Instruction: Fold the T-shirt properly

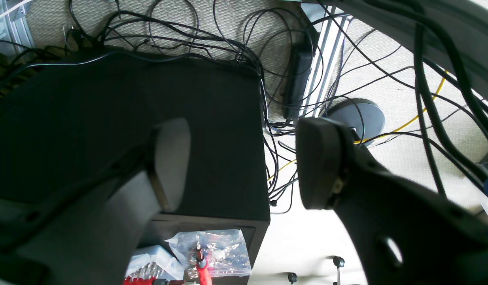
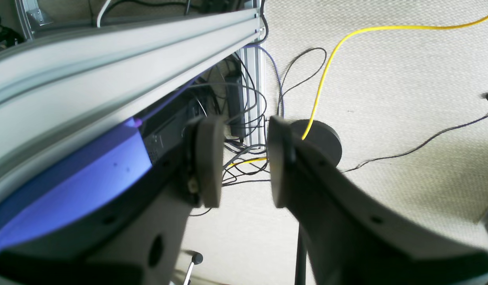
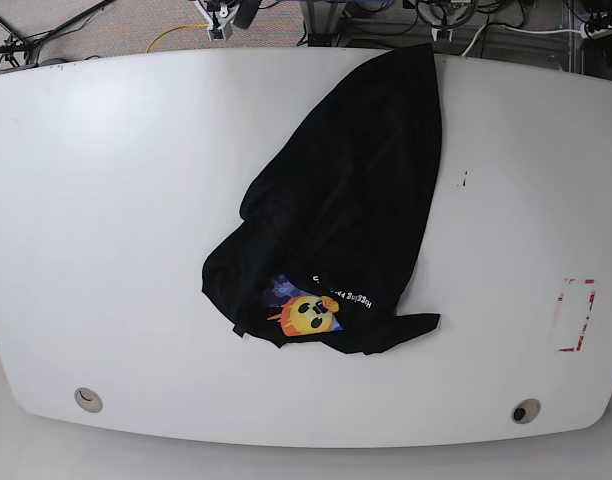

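Note:
The black T-shirt (image 3: 341, 210) lies crumpled in a long diagonal heap on the white table (image 3: 116, 200), from the far edge down to the middle front. Part of its print, a yellow-orange face (image 3: 308, 314) on blue-purple with white text, shows near its lower end. Only the tips of both arms appear at the top edge of the base view. My left gripper (image 1: 244, 162) is open and empty, hanging off the table over the floor and a black box (image 1: 121, 126). My right gripper (image 2: 242, 162) is open and empty, below an aluminium rail (image 2: 121, 55), over carpet. The T-shirt shows in neither wrist view.
A red-outlined rectangle (image 3: 574, 314) is marked on the table at the right. Two round holes (image 3: 86, 398) (image 3: 526, 411) sit near the front edge. Tangled black cables (image 1: 228, 43) and a yellow cable (image 2: 327, 67) lie on the carpet, with a round black base (image 2: 321, 138).

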`<state>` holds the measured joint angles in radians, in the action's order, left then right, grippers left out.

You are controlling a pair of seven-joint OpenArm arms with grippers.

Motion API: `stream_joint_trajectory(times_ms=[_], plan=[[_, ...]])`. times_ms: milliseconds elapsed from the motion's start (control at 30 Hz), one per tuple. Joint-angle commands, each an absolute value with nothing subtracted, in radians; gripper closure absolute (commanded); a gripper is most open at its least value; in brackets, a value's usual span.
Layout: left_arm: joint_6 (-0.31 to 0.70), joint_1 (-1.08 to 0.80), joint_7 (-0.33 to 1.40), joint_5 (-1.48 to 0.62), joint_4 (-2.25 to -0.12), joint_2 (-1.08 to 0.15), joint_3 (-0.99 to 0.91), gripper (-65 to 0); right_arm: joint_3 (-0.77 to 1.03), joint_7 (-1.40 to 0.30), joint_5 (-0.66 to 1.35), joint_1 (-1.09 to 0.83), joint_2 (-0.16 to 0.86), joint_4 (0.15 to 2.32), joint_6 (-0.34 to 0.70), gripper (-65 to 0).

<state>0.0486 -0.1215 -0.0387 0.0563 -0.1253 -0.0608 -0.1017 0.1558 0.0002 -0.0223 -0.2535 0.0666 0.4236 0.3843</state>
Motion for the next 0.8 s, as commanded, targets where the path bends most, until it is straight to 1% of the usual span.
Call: stream_joint_trajectory(times_ms=[0,333,400,667,733,767], plan=[[0.036,-0.13,-0.036,0.053,-0.118,-0.062,-0.104,-38.9,0.153,0.002,-0.02,-0.263,0.069,0.435,0.385,-18.1],[0.036,-0.132,-0.041,0.057,-0.118,-0.062,-0.104,-39.1,0.156,0.004,-0.021,-0.265,0.069,0.44,0.384,-18.0],[0.037,-0.264,-0.05,0.049,-0.302,-0.069,-0.107,-38.7,0.168,0.048,-0.022,-0.448,0.049,0.706,0.394,-17.8],[0.033,-0.407,-0.068,0.052,-0.557,-0.066,-0.112,-38.9,0.164,0.082,-0.019,-0.561,0.032,0.837,0.393,-17.7],[0.029,-0.536,-0.07,0.048,-0.771,-0.077,-0.121,-39.2,0.159,0.09,-0.01,-0.658,0.024,0.943,0.397,-18.3],[0.028,-0.541,-0.072,0.048,-0.778,-0.078,-0.121,-39.2,0.159,0.089,-0.011,-0.659,0.023,0.944,0.397,-18.3]])
